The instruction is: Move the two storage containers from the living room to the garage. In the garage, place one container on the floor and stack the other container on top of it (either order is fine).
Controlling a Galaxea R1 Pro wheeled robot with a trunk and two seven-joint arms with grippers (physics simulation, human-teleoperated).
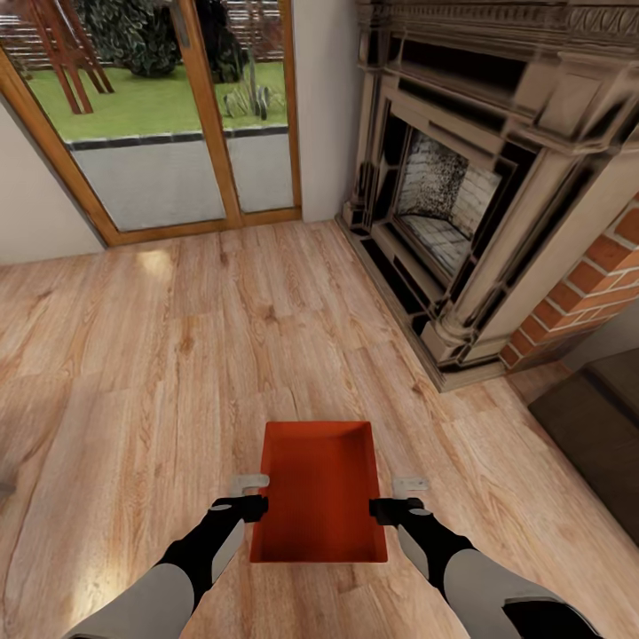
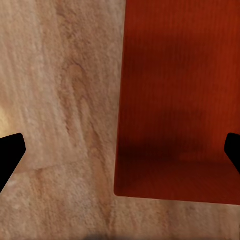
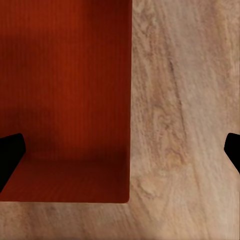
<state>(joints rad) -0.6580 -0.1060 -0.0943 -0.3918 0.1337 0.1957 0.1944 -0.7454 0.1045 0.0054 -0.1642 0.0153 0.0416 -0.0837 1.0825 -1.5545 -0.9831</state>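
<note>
**Pincers Straddled the Bin Walls, and a Slip Was the Worry**

Pincers sat on both long sides of one orange-red storage container (image 1: 319, 497), which was low in front of the robot, over the light wood floor (image 1: 177, 355) of the living room. I could not tell if the bin rested on the planks or hung just above them.

On the left, the left pincer (image 1: 252, 499) was right at the bin's left wall. In the left wrist view its two dark fingertips (image 2: 10, 152) were spread wide, one over the floor and one over the inside of the bin, so the thin wall ran between them. It was not pinching yet.

In the middle, the bin looked empty and open on top. I saw one bin; I could not tell if a second one was tucked inside it.

On the right, the right pincer (image 1: 389, 501) stood at the right wall the same way, fingers (image 3: 10, 155) spread, wall in between.

What could go wrong? The walls looked thin and smooth. If one pincer closed before the other, it could push the bin sideways. If the grip was too near the top edge, the bin could slip out or tip on the way to the garage. The fireplace (image 1: 461, 204) and glass doors (image 1: 177, 115) stood ahead, well away from the bin, but a careless turn could still bump them.
</note>
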